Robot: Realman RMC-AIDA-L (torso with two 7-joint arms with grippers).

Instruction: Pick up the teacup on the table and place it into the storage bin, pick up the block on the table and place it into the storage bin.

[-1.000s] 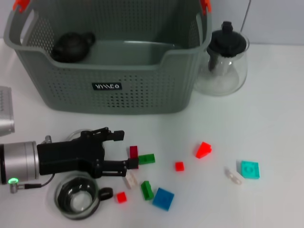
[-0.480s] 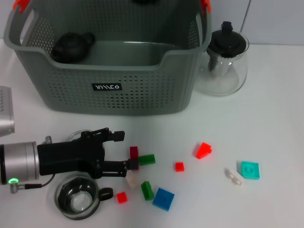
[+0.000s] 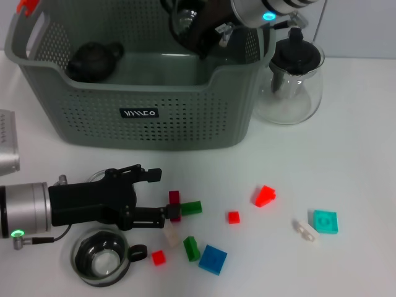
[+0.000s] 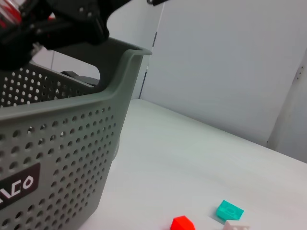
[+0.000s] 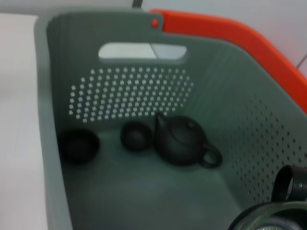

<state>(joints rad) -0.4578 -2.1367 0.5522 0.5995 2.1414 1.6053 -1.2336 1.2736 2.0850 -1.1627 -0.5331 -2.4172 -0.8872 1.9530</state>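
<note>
The grey-green storage bin (image 3: 139,124) stands at the back of the table. My right gripper (image 3: 201,31) hangs over its far right part, shut on a glass teacup (image 3: 184,18) with a black handle; the right wrist view shows this teacup (image 5: 271,215) above the bin's inside wall (image 5: 139,91). A second glass teacup (image 3: 99,263) sits on the table at the front left. Just above it my left gripper (image 3: 159,195) lies low and open, its lower finger above a dark red block (image 3: 174,204).
A black teapot (image 3: 93,60) and two dark cups lie in the bin. A glass teapot (image 3: 291,77) stands right of it. Green (image 3: 191,207), red (image 3: 265,195), blue (image 3: 212,258) and teal (image 3: 325,221) blocks are scattered in front.
My right arm has come into view from the back, carrying the teacup over the bin. The left gripper and the blocks have barely moved.
</note>
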